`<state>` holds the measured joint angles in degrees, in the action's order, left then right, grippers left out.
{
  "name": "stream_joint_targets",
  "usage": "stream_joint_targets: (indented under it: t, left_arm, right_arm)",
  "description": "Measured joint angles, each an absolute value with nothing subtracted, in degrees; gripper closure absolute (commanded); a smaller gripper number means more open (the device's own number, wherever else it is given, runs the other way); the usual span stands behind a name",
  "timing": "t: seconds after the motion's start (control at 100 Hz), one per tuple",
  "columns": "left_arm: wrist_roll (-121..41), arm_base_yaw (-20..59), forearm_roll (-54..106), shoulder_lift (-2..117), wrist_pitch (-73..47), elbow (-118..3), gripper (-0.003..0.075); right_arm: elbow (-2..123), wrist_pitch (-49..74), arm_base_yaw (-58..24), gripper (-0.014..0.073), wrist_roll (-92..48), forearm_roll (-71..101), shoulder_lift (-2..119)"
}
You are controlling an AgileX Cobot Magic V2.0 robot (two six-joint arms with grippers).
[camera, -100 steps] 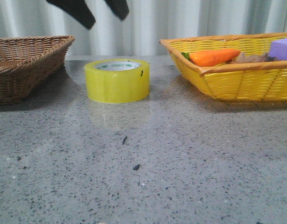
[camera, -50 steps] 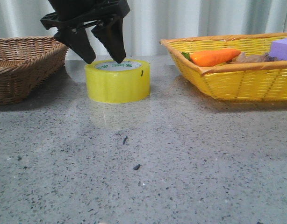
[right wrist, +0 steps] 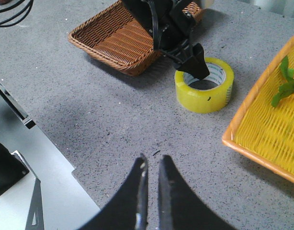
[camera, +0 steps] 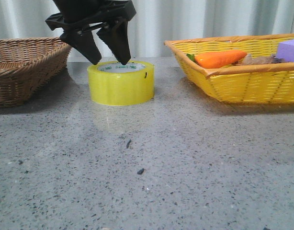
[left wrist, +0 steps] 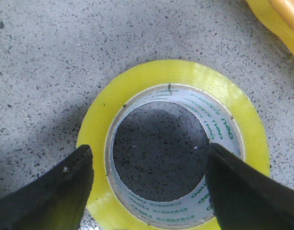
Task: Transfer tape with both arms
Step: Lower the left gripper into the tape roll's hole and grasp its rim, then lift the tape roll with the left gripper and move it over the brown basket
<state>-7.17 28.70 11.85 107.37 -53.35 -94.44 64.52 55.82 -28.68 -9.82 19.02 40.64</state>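
Nearest you, bare grey speckled desk [camera: 147,182], two small dark flecks on it. Your right gripper [right wrist: 152,165] hangs high over this near stretch, well apart from everything, its fingers [right wrist: 140,191] almost together with only a thin slit between them and nothing held.

Further in, left of centre, the tape [camera: 120,82] lies flat on the desk, hole up, white inner ring with small dark print showing. It sits between the two baskets, touching neither.

Your left gripper [camera: 107,61] is right over the tape, fingers [camera: 116,43] spread apart. In the front view the right-hand tip points down at the rim of the hole and the other tip stands by the roll's left edge. From the left wrist view the two tips straddle one side of the roll, one over the hole's edge, one outside the yellow wall. You cannot tell whether either tip touches the roll; nothing is clamped.

Far left, a brown wicker basket [camera: 22,67]. Far right, a yellow basket [camera: 243,86] holding a carrot [camera: 219,58] and a purple block [camera: 288,49].
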Motion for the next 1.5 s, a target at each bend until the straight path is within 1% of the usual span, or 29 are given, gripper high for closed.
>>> stream_joint_targets:
  t: [0.31,0.5,0.75,0.8,0.87,0.91,0.92,0.94,0.99,1.01,1.02,1.05,1.26,1.5]
  left_arm:
    - [-7.17,28.70,10.84,107.49,-52.75,-94.44,0.0252]
    - [-7.17,28.70,8.80,108.03,-51.99,-94.32,0.0180]
    - [-7.08,28.70,7.42,109.67,-53.16,-93.67,0.0182]
    - [-7.08,28.70,7.42,109.67,-53.16,-93.67,0.0213]
    - [-7.08,28.70,7.42,109.67,-53.16,-93.67,0.0307]
    - [-7.08,28.70,7.42,109.67,-53.16,-93.67,0.0391]
    - [-7.08,28.70,7.42,109.67,-53.16,-93.67,0.0423]
    - [-7.08,28.70,7.42,109.67,-53.16,-93.67,0.0456]
    - [-7.08,28.70,7.19,109.67,-53.16,-93.67,0.0596]
    - [-7.08,28.70,7.18,109.67,-53.16,-93.67,0.0633]
    - [-7.08,28.70,7.18,109.67,-53.16,-93.67,0.0668]
    - [-6.96,28.70,7.18,109.67,-53.05,-93.67,0.0738]
    - [-7.43,28.70,6.86,109.05,-55.08,-96.29,0.0741]
    - [-7.43,27.94,5.39,102.06,-57.28,-108.62,0.0741]
  right_arm:
    - [63.05,54.67,-28.68,0.0634,-9.80,19.02,40.64]
    - [62.21,54.40,-28.68,0.0634,-9.80,19.02,40.64]
    - [62.21,53.78,-28.68,0.0634,-9.80,19.02,40.64]
    - [62.21,53.28,-28.68,0.0634,-9.80,19.02,40.64]
    - [62.21,52.88,-28.68,0.0634,-9.80,19.02,40.64]
    - [62.21,52.80,-28.68,0.0634,-9.70,19.02,40.64]
    - [62.21,52.80,-28.68,0.0634,-9.70,19.02,40.64]
    - [62.21,52.80,-28.68,0.0634,-9.70,19.02,40.64]
    - [62.21,52.80,-28.68,0.0634,-9.70,19.02,40.64]
    - [62.21,52.76,-28.68,0.0634,-9.70,19.02,40.64]
    - [62.21,52.76,-28.68,0.0634,-9.70,19.02,40.64]
    - [62.21,52.76,-28.68,0.0634,-9.70,19.02,40.64]
    - [62.21,52.66,-28.68,0.0634,-9.70,19.02,40.64]
    - [62.21,52.63,-28.68,0.0634,-9.70,19.02,40.64]
